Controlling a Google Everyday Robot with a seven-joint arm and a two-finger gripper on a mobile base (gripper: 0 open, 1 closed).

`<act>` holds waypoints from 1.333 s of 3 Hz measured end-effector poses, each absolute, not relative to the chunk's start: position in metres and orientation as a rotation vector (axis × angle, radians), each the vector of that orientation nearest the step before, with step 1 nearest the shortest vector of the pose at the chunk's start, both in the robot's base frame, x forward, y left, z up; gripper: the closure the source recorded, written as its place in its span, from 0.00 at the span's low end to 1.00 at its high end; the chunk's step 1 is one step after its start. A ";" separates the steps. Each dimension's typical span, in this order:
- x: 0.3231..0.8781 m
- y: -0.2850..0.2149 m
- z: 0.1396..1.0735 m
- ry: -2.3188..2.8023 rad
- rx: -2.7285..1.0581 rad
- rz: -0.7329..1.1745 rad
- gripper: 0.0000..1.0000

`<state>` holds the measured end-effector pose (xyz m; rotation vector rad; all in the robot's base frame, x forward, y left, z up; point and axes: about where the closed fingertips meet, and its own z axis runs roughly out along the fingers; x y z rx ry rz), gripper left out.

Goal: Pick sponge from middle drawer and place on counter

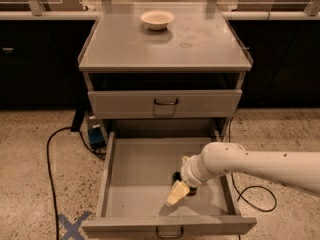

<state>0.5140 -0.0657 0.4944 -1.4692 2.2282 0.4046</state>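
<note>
Desk: white bowl at back. Middle drawer open. Gripper low inside drawer, right of centre; open. Sponge: dark sliver touching gripper, mostly hidden. Probably light, soft, compressible; pinch across narrow sides.

White bowl, blue tape cross
</note>
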 end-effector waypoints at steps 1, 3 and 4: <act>0.536 -0.069 0.469 2.244 -1.406 0.443 0.00; 0.560 -0.102 0.428 2.321 -1.371 0.456 0.00; 0.554 -0.107 0.413 2.339 -1.384 0.481 0.00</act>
